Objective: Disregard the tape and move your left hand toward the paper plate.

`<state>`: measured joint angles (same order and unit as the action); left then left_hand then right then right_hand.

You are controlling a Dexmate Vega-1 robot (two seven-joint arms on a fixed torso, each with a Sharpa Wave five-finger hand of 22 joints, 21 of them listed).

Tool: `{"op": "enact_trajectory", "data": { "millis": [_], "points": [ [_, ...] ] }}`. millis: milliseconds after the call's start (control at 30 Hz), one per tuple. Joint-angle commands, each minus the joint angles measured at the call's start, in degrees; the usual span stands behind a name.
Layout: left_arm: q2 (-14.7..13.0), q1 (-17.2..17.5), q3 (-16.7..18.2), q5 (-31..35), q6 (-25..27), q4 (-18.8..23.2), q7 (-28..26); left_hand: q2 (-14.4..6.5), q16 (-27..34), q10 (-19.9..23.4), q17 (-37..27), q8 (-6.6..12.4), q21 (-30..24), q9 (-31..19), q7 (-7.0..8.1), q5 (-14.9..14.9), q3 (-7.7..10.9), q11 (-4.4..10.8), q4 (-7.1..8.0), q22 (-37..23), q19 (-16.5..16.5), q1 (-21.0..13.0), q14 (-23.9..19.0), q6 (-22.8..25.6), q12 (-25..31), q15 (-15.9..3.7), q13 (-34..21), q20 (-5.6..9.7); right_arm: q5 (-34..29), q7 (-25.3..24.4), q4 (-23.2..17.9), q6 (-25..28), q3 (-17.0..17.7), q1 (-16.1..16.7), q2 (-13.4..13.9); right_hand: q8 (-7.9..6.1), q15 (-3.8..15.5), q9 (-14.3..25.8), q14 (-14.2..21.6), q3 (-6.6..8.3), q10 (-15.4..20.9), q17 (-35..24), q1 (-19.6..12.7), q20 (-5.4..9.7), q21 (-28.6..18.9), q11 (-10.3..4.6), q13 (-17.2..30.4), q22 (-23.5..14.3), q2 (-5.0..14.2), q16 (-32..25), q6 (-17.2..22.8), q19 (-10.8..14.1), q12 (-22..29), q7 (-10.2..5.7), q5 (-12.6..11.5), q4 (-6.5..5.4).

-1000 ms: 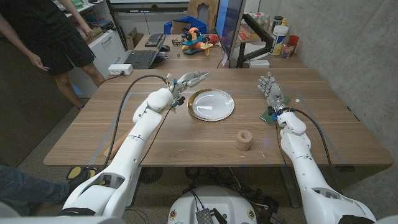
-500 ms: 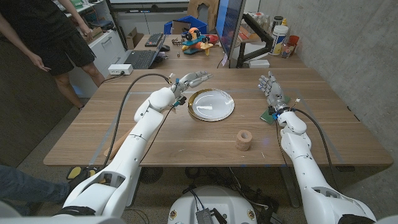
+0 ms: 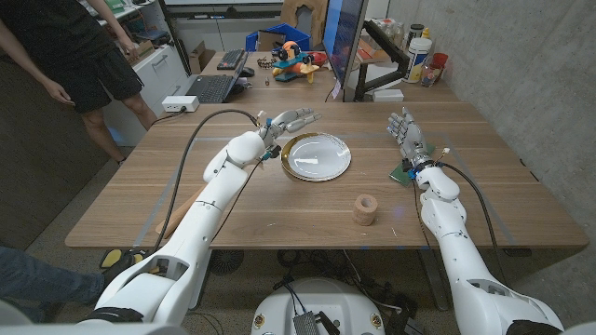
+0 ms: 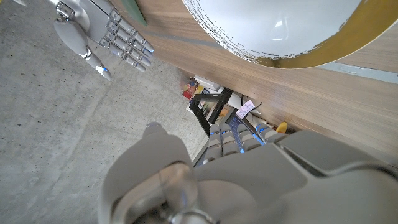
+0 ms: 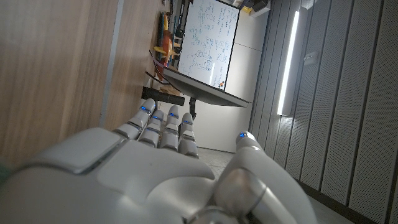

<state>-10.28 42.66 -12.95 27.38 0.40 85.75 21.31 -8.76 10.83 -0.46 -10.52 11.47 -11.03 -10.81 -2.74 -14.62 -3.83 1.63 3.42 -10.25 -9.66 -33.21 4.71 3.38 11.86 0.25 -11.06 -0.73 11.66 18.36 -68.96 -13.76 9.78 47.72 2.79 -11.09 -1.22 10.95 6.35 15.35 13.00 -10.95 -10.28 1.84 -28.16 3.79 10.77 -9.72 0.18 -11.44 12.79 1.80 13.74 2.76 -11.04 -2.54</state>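
Note:
The paper plate, white with a gold rim, lies on the wooden table near its middle. My left hand hovers at the plate's far-left rim, fingers spread, holding nothing. In the left wrist view the plate sits just past my own left hand. A brown roll of tape stands nearer the front edge, right of the plate. My right hand stands upright at the right side of the table, fingers apart and empty, and appears again as the right hand in the left wrist view.
A small green object lies under my right wrist. A black monitor and a monitor arm stand at the table's far edge, with bottles beside them. A person stands at the far left by a desk with a laptop.
My left hand has edged slightly to the right toward the plate's far rim. The right arm has not moved.

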Motion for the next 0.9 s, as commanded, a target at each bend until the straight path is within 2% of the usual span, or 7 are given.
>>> {"op": "enact_trajectory", "data": {
  "millis": [33,900],
  "points": [
    [-0.3,0.2,-0.8,1.4,-0.2,0.6,-0.2,0.0,0.0,0.0,-0.2,-0.03,-0.2,-0.1,0.05,0.1,0.21,0.47,0.18,-0.3,-1.0,-0.7,0.3,0.1,-0.1,0.00,-0.1,0.12,0.1,0.0,-0.4,0.1,0.1,0.3,0.0,-0.33,-0.08,0.1,0.6,-0.16,0.3,0.0,-0.2,0.36,0.2,0.28,0.2,-0.3,0.66,0.1,0.5,0.5,-0.1,-0.07,-0.4,0.19],
    [-1.8,0.7,-3.0,6.2,0.4,2.5,-1.4,-0.1,0.1,0.2,-0.1,0.18,-0.3,-0.1,0.36,0.2,0.39,0.55,0.16,-0.3,-1.2,-1.0,0.0,0.6,0.0,-0.31,-0.1,-0.04,0.4,0.3,-1.0,0.4,0.2,0.5,0.1,-0.34,-0.02,0.1,0.6,-0.30,0.5,0.0,-0.2,0.34,0.8,0.38,0.2,-0.3,0.77,0.1,0.5,0.8,-0.1,-0.13,-0.4,0.27]
  ]
}}
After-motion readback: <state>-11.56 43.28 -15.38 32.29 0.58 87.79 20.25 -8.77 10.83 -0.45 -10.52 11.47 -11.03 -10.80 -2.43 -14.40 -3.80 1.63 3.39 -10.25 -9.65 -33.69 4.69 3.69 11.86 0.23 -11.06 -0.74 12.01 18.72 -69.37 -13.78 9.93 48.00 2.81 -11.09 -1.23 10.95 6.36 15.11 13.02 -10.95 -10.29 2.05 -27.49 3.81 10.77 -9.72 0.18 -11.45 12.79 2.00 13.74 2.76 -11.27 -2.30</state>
